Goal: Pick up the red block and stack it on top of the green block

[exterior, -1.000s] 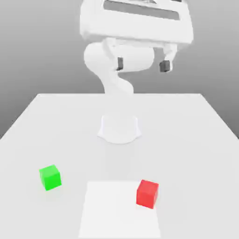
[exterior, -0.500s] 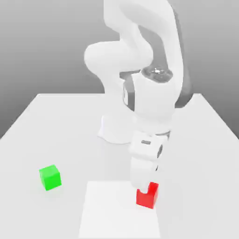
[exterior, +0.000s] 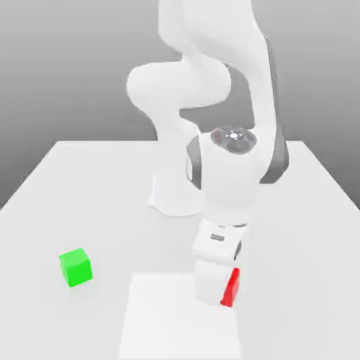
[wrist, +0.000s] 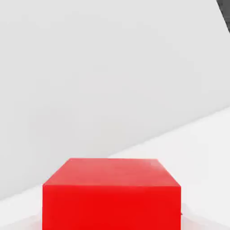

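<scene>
A simulated robot test scene: a plain white table [exterior: 84,183] stands before an empty grey backdrop [exterior: 63,70].

a plain white worktop [exterior: 84,183] fills the lower part of the exterior view, its far edge running straight across and its sides spreading wider toward the near edge. a lighter square patch [exterior: 162,323] lies flat on it at the near edge, about the middle. behind the worktop there is only a grey backdrop [exterior: 63,63], paler up top and darker down near the worktop's far edge. the light is soft and even, with faint shadows on the surface. in the hand view the same white surface [wrist: 112,81] spreads out, with a dark corner [wrist: 224,9] beyond its edge.
</scene>
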You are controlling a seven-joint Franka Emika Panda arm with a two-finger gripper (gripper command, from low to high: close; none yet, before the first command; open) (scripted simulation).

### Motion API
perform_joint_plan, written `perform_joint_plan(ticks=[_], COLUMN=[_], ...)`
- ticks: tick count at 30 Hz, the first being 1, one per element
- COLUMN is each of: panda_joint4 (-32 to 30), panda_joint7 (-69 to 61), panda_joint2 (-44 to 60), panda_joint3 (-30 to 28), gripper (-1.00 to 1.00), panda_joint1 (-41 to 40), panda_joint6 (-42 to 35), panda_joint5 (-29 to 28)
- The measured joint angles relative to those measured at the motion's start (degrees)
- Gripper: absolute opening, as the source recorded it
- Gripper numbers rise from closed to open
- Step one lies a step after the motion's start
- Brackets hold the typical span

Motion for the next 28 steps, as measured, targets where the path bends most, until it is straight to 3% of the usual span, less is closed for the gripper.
perform_joint_plan(ticks=[17,20,24,25,28], panda_joint4=[-4.04,-4.04,-3.78,-3.72,-3.72], panda_joint7=[36.11,35.92,30.25,28.68,28.68], panda_joint2=[-14.37,-10.86,-3.01,-1.16,-1.16], panda_joint3=[-15.91,-17.37,-15.79,-14.67,-14.67], gripper=[-1.00,-1.00,-1.00,1.00,1.00], panda_joint1=[-31.44,-31.91,-31.63,-32.29,-32.28], panda_joint6=[-9.80,-6.36,0.71,2.35,2.34], panda_joint5=[-8.96,-6.26,2.10,4.34,4.34])
